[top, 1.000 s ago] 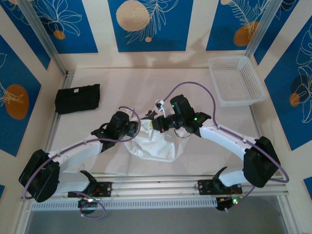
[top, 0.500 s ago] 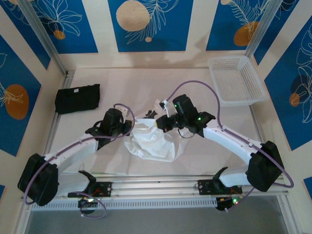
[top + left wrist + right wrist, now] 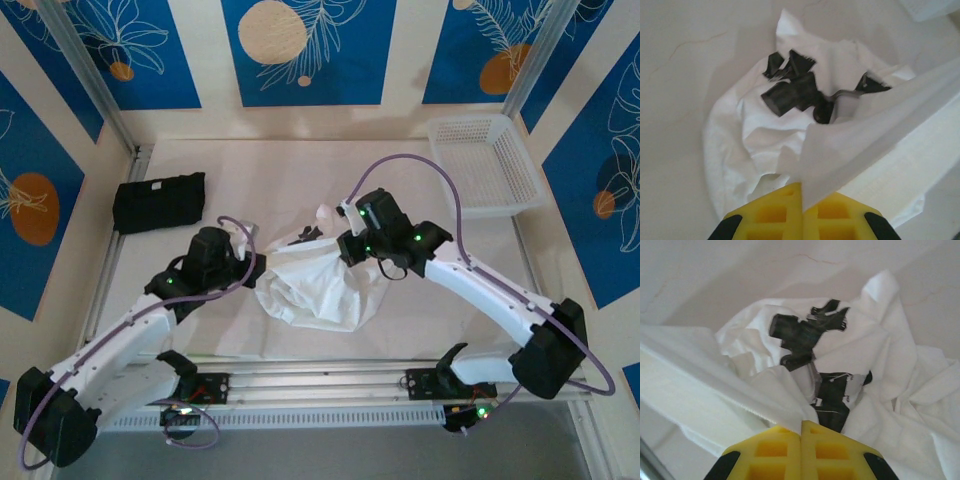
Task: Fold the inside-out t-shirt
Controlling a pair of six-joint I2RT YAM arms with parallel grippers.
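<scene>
The shirt (image 3: pixel 312 292) lies bunched, well right of the black garment (image 3: pixel 158 202). Its hem stretches between the 2 grippers, both clamped on it: left gripper (image 3: pixel 253 268) at the garment-side end, right gripper (image 3: pixel 342 250) at the end away from the garment.

My overhead camera sits high behind the arm bases and looks down over the whole counter (image 3: pixel 300 165). Each wrist camera rides just behind its hand, the left hand (image 3: pixel 801 200) and the right hand (image 3: pixel 800 437), facing along the fingers from very close. All three views share the white t-shirt (image 3: pixel 318 290).
</scene>
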